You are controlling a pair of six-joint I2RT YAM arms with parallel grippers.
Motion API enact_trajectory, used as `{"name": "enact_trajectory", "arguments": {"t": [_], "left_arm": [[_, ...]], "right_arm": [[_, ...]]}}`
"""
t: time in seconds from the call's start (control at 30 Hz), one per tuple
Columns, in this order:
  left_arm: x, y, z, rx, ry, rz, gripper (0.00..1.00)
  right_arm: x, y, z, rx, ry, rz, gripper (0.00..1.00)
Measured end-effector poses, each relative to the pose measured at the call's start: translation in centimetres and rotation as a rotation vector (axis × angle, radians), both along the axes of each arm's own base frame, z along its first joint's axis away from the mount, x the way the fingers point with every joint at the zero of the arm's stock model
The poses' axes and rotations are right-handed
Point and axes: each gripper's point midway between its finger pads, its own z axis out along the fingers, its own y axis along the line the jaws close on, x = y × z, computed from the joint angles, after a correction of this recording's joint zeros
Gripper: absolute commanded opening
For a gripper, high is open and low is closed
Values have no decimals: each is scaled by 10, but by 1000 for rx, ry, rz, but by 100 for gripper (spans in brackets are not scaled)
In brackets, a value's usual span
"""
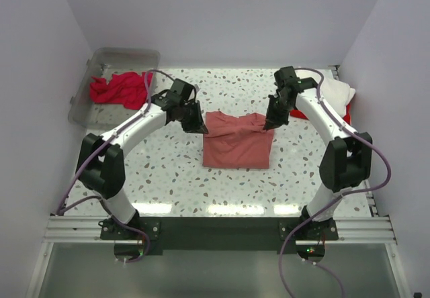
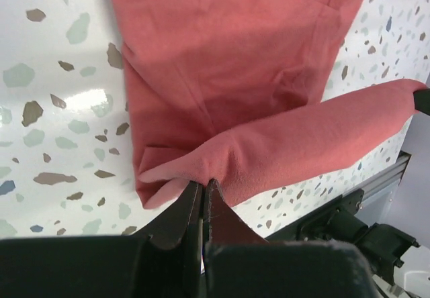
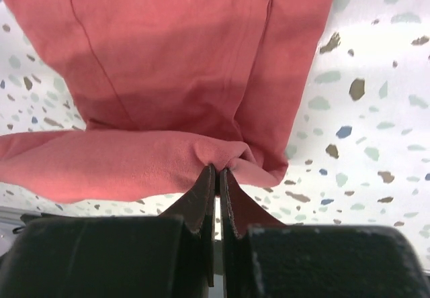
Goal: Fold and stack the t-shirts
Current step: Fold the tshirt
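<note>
Tightly, left fingers (image 2: 179, 219) and right fingers (image 3: 199, 203) pinch the coral-red t-shirt (image 1: 236, 149).

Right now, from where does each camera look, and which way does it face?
Top external: above and behind the bases, looking down at the table; both arms show.
Left wrist: on the left arm, facing along the left gripper, shut on the coral-red shirt; its fingers show.
Right wrist: likewise along the right gripper, shut on the same shirt; its fingers show.
Shared: both wrist views show the fold stretched between the grippers.
</note>
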Motion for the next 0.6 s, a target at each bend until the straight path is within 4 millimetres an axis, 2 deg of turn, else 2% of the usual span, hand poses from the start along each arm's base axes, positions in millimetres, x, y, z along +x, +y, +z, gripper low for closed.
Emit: {"name": "enact_trajectory", "arguments": {"t": [0.2,0.37,0.5,0.53,0.57,0.6], "left_arm": [[26,-5,-17,7,7,8,0],[51,-13,-20,-1,-3,-4,0],[84,-19,-21,-9,-32,-4,0],[93,-20,-22,-10,-39,1,3],[103,-21,-22,-10,-45,7,24],[114,-22,-24,-7,-58,9,37]], "right_arm": [[25,-9,-13,-19,10,-11,0],[46,-14,-21,-25,13,-18,0],[74,-19,-26,-26,4,-31,0],[82,-20,-28,-25,0,-34,0],[92,-21,-29,-24,-8,-40,18],[103,-22,-31,-21,-17,-49,33]]}}
